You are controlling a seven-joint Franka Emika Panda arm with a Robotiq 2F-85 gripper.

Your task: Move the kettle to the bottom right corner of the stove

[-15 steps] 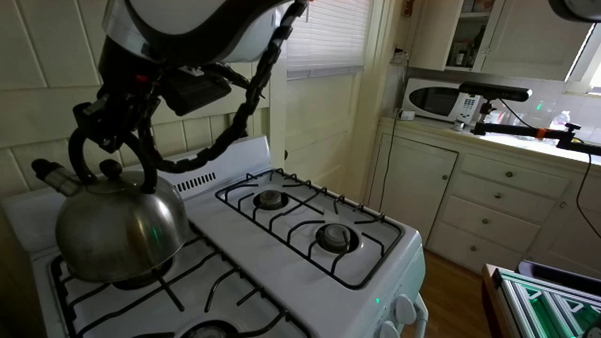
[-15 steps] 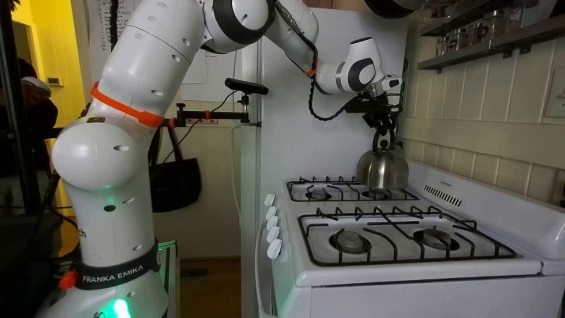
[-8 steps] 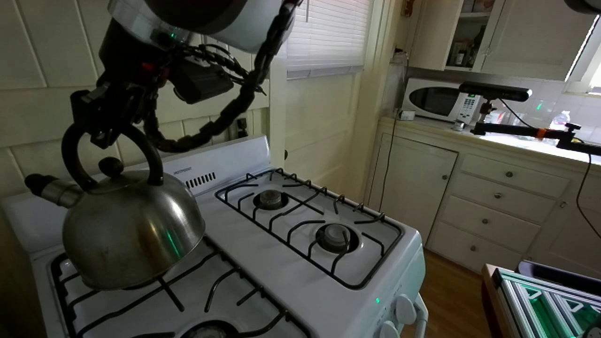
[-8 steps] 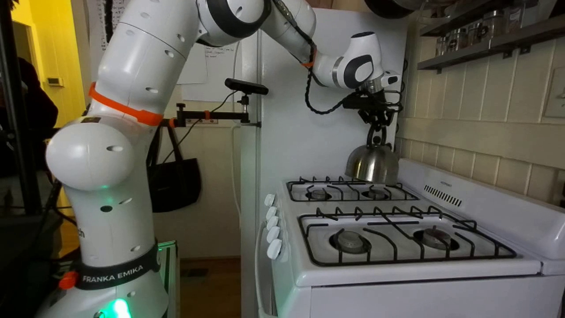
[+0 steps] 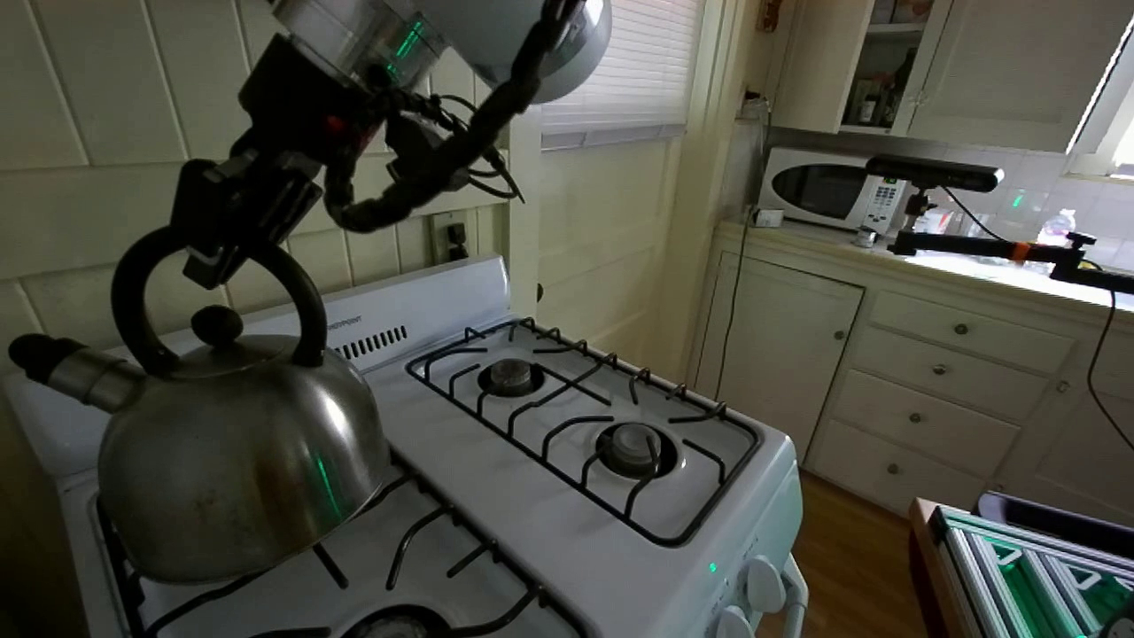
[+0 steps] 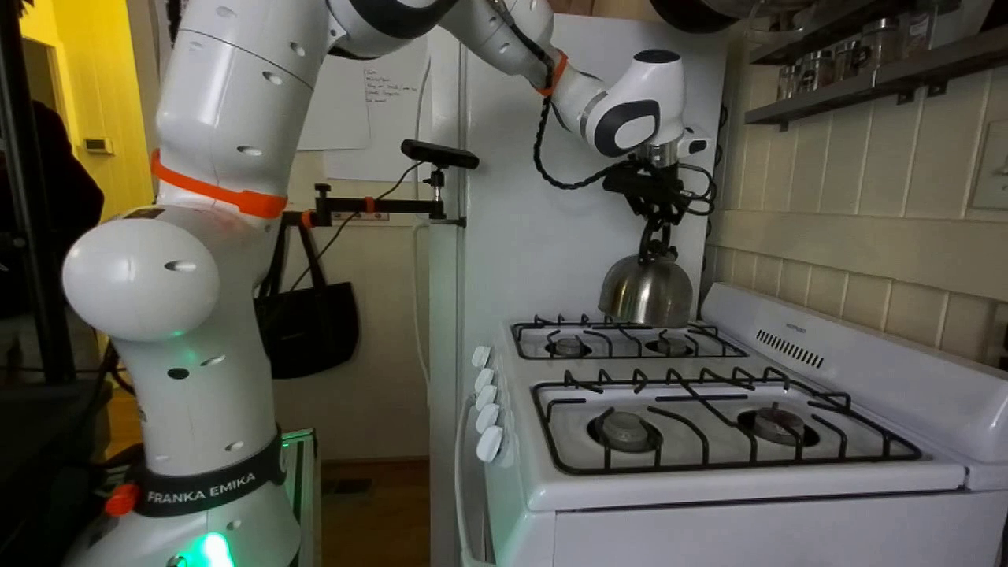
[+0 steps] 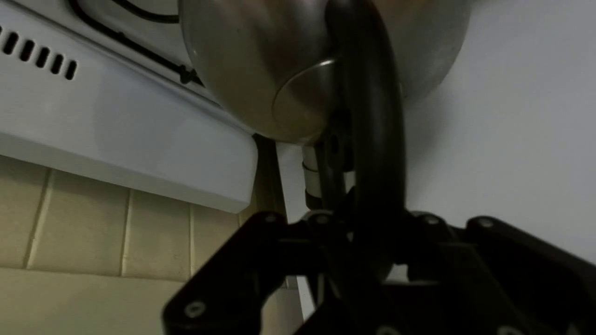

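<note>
The kettle (image 5: 239,470) is silvery steel with brownish patches low on its side and a thin green streak; its handle (image 5: 310,328), lid knob (image 5: 217,325) and spout tip (image 5: 42,356) are black. The stove (image 5: 532,496) and its dials (image 6: 489,444) are white, with black grates (image 6: 709,466), grey burners (image 5: 635,447) and a row of dark vents (image 7: 42,56). The gripper (image 5: 214,266) is black. White again for the arm (image 6: 213,102), with black patches, orange straps (image 6: 222,193), a black band (image 6: 201,488) lettered in white, a vivid green light (image 6: 216,549) and an orange-red button (image 6: 122,499). The wall (image 5: 71,213) is cream with vertical grooves; the microwave (image 5: 824,190) white, dark-windowed; the bag (image 6: 315,331) black; the floor (image 5: 846,540) brown; the far wall (image 6: 118,205) bright yellow.
</note>
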